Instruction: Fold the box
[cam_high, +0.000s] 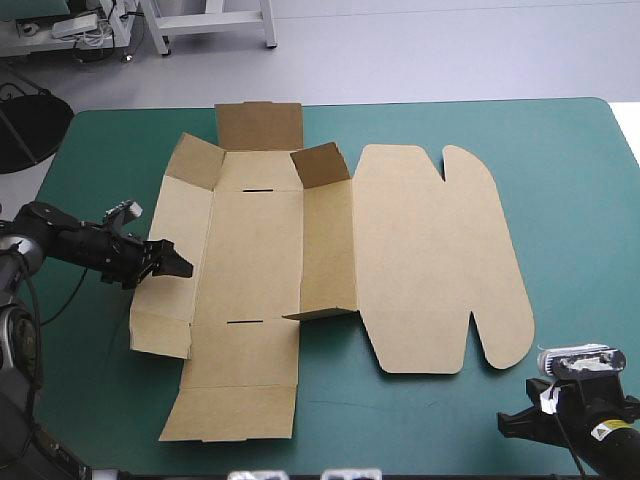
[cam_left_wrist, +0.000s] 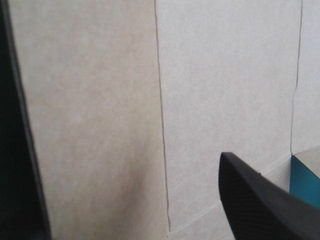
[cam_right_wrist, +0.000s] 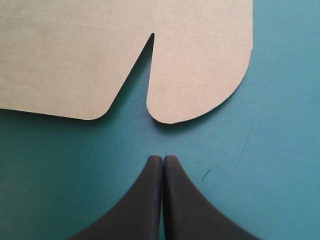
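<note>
The box (cam_high: 262, 262) (cam_left_wrist: 100, 100) (cam_right_wrist: 100, 60) lies open and mostly flat in the middle of the teal-green table (cam_high: 565, 180). Its lid panel (cam_high: 430, 255) is spread flat, and a few short flaps at the far end are tilted up. The left gripper (cam_high: 178, 264) reaches in low at the box's left side panel. Its black fingers (cam_left_wrist: 260, 205) stand wide apart, and brown board with a crease fills the space between and ahead of them. The right gripper (cam_right_wrist: 162, 158) (cam_high: 505, 425) sits on the near side, clear of the box. Its fingers are pressed together into one point, with bare cover under them. The lid's rounded tab (cam_right_wrist: 200, 75) and its slit lie just ahead of the tips, not touching.
</note>
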